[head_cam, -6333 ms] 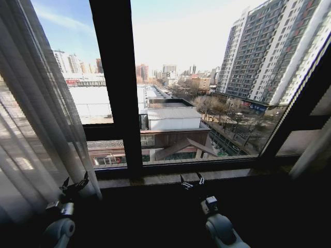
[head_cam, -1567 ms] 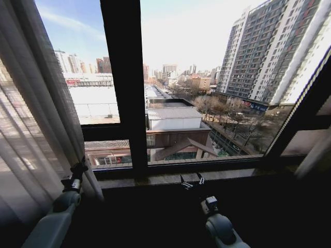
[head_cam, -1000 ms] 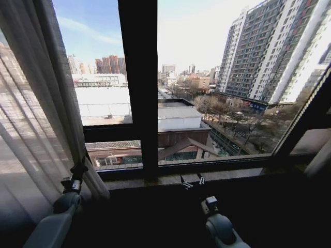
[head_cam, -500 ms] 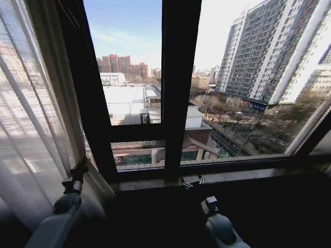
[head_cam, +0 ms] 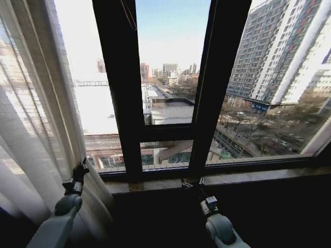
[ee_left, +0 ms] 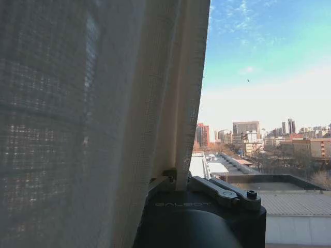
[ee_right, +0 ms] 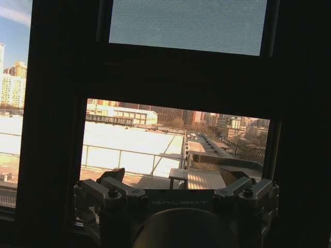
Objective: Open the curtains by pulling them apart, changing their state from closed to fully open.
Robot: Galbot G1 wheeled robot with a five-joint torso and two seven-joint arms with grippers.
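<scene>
The sheer white pleated curtain (head_cam: 31, 129) hangs along the left side of the window. My left gripper (head_cam: 80, 169) is raised to its inner edge, low down near the sill. In the left wrist view the curtain (ee_left: 77, 103) hangs in front of the camera, and its hem is pinched in the left gripper (ee_left: 176, 180), which is shut on it. My right gripper (head_cam: 192, 182) rests low in front of the sill, apart from any fabric. The right wrist view shows the right gripper (ee_right: 176, 190) open, with its fingers (ee_right: 98, 190) spread wide before the glass.
Two thick dark window frame bars (head_cam: 121, 103) (head_cam: 220, 88) stand upright in the bare glass. A stone sill (head_cam: 248, 177) runs below them, with a dark wall underneath. City buildings lie outside.
The whole head picture has shifted, so the camera has turned. The left gripper, open beside the curtain at first, has risen and closed on its edge. The right arm has not moved.
</scene>
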